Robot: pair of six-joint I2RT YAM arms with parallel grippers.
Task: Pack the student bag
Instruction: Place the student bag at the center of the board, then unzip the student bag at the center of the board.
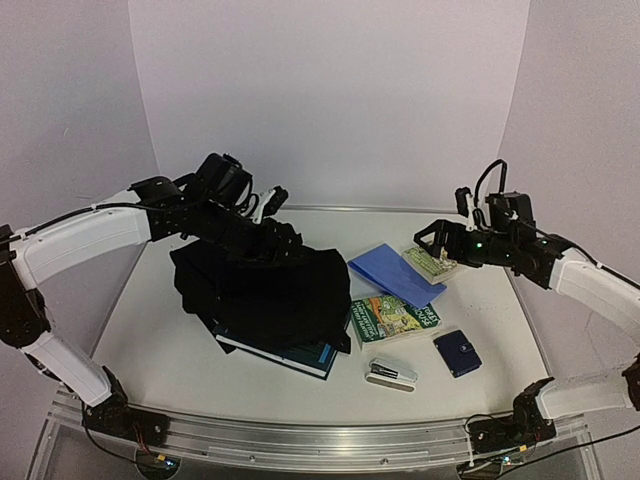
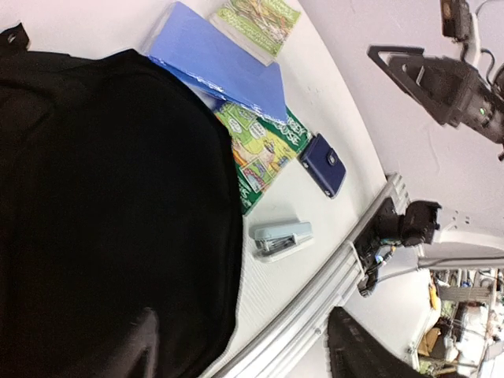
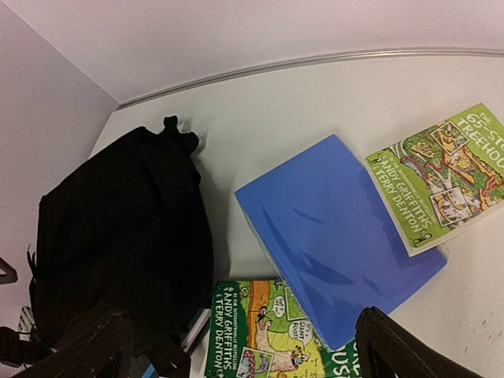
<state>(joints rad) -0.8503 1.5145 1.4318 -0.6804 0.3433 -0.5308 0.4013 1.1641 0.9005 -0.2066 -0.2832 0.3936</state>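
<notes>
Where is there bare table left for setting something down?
Bare table lies at the near-left, between the student bag and the front rail; also along the far edge behind the blue folder, and right of the navy pouch. Crowded: centre-right, where folder, green book and stapler sit close.

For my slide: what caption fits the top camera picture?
Packing time: a black bag, two green books, a blue folder and a stapler on the table.
</notes>
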